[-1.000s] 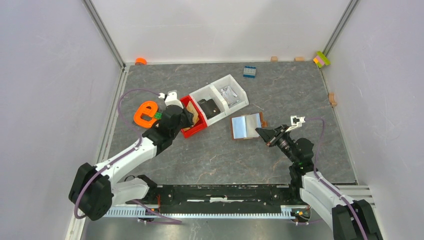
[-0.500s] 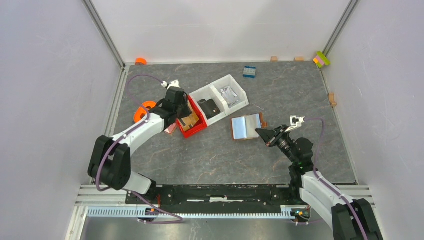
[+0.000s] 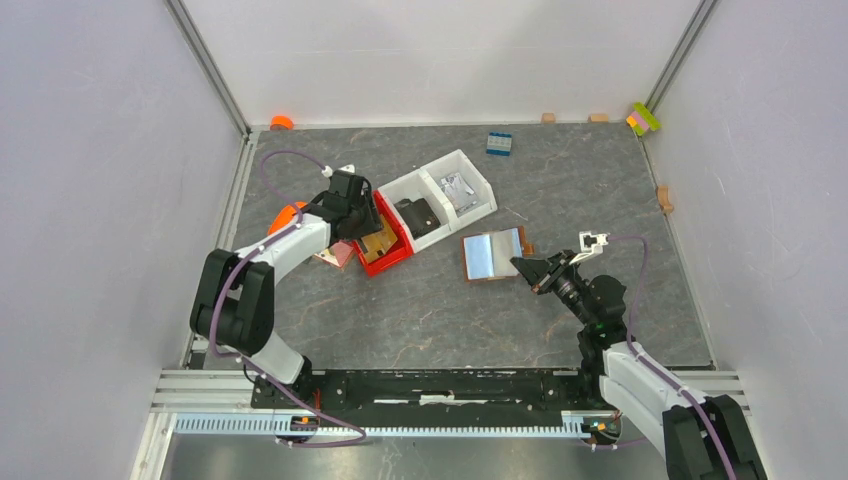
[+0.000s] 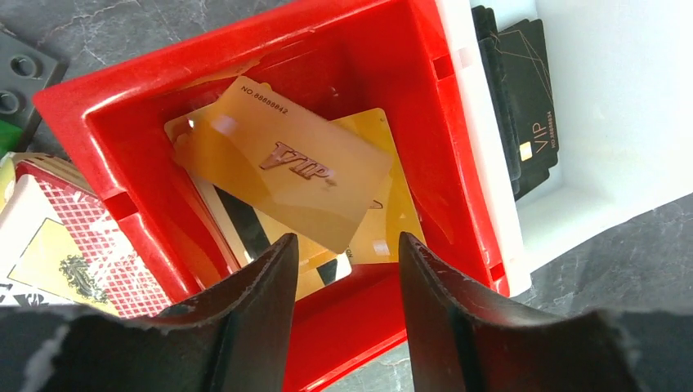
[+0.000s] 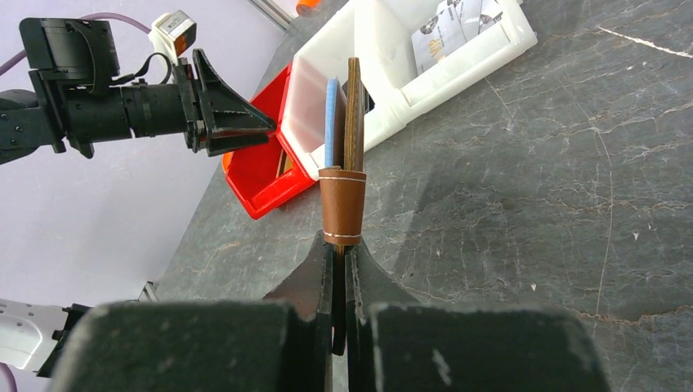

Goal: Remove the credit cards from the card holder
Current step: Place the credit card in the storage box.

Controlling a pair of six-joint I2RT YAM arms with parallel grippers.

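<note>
An orange-tan credit card point(image 4: 282, 167) marked VIP lies loose in the red bin point(image 4: 458, 122) on top of other gold cards. My left gripper point(image 4: 347, 241) hangs open just above it with nothing between its fingers; it also shows from above point(image 3: 365, 225). My right gripper point(image 5: 339, 245) is shut on the strap tab of the brown card holder point(image 5: 354, 114), which I hold flat and open above the table. A pale blue page shows in the open holder. From above, the card holder point(image 3: 493, 255) is held over mid-table with my right gripper point(image 3: 528, 268) at its near right corner.
Two joined white bins point(image 3: 440, 195) sit right of the red bin point(image 3: 392, 262); the nearer one holds a black card point(image 4: 523, 90). A red patterned pack point(image 4: 65, 237) lies left of the red bin. An orange ring point(image 3: 285, 215) and a blue brick point(image 3: 499, 142) lie farther off.
My left gripper has swung over the red bin, opened and let go of the orange-tan card, which now lies in the bin. The right arm has not moved.
</note>
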